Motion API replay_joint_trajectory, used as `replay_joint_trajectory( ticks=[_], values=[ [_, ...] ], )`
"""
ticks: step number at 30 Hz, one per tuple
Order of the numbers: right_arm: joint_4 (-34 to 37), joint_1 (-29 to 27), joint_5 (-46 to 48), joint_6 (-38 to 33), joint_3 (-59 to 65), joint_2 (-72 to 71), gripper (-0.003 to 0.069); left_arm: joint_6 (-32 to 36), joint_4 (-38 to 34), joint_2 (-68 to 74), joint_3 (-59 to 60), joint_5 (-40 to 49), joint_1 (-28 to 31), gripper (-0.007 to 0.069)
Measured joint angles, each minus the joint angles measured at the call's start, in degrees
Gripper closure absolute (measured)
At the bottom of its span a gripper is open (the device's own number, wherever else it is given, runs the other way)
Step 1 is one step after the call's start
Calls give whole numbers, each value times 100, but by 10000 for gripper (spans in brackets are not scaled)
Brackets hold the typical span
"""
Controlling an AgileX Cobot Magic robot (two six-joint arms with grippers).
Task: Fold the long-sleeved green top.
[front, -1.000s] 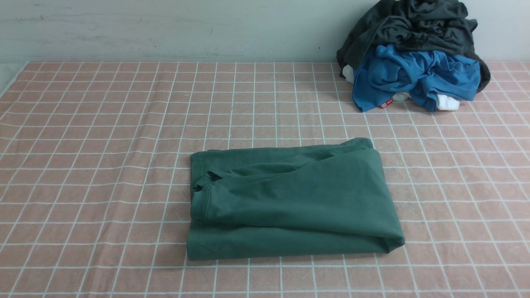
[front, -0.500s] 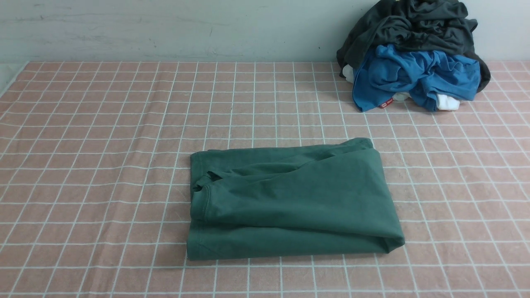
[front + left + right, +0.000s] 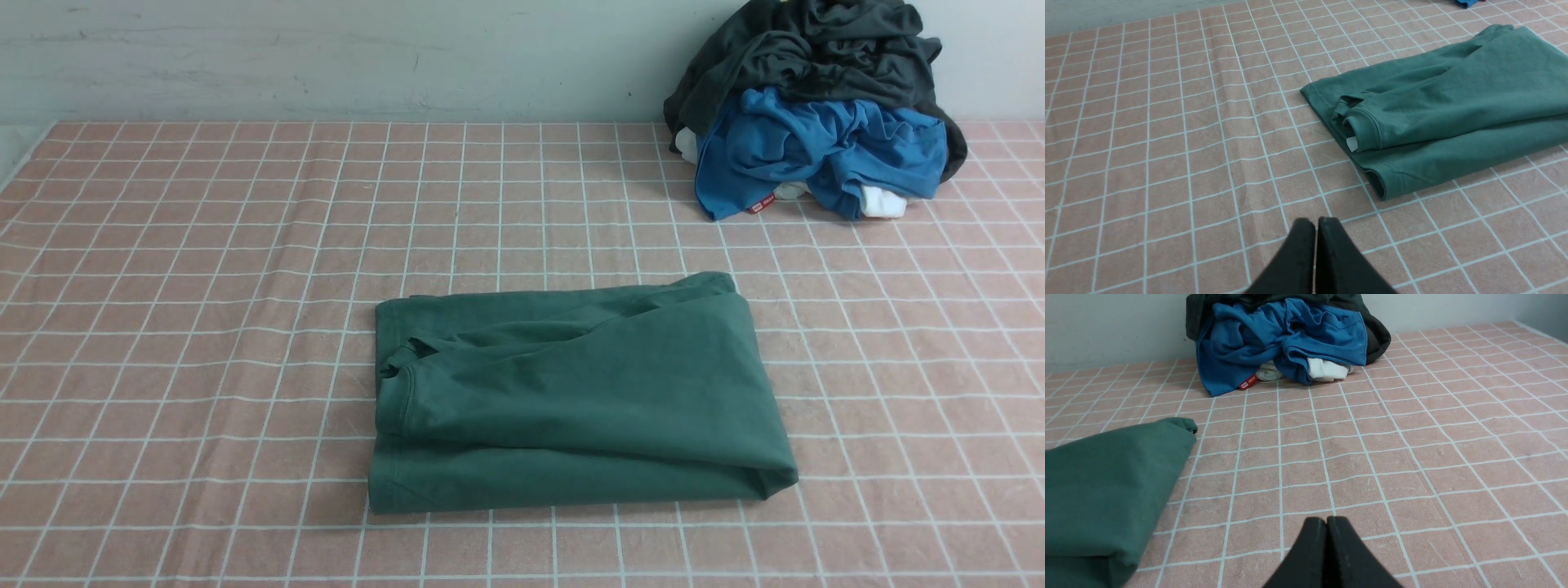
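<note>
Nothing has moved: my left pincer (image 3: 1315, 222) and right pincer (image 3: 1326, 520) sit pressed together, empty, above the surface (image 3: 204, 327) beside the folded green top (image 3: 571, 400).

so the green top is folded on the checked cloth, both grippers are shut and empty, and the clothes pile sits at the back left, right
Not quite: the clothes pile sits at the back right, as the front view shows. The rest holds: the green top lies folded on the checked cloth, and the left gripper and right gripper are both shut and empty.
</note>
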Motion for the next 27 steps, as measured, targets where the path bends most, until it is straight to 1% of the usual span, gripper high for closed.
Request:
replay_joint_trajectory(
  ticks=[8, 11, 12, 13, 14, 15, 17, 18, 23, 27],
  values=[
    [0, 0, 0, 0, 0, 0, 673, -2, 46, -6, 53, -65, 0, 627],
    [0, 0, 0, 0, 0, 0, 673, -2, 67, -103, 284, -487, 26, 627],
    [0, 0, 0, 0, 0, 0, 673, -2, 125, -204, 552, -866, 91, 627],
    [0, 0, 0, 0, 0, 0, 673, -2, 148, -239, 629, -992, 118, 627],
    [0, 0, 0, 0, 0, 0, 673, -2, 250, -424, 977, -1614, 295, 627],
    [0, 0, 0, 0, 0, 0, 673, -2, 276, -447, 1071, -1683, 318, 627],
    [0, 0, 0, 0, 0, 0, 673, -2, 443, -619, 1683, -2504, 679, 627],
    [0, 0, 0, 0, 0, 0, 673, -2, 512, -632, 1890, -2698, 813, 627],
    [15, 0, 0, 0, 0, 0, 673, -7, 667, -632, 2560, -2875, 1216, 627],
    [15, 0, 0, 0, 0, 0, 673, -9, 695, -632, 2863, -2954, 1254, 627]
  ],
)
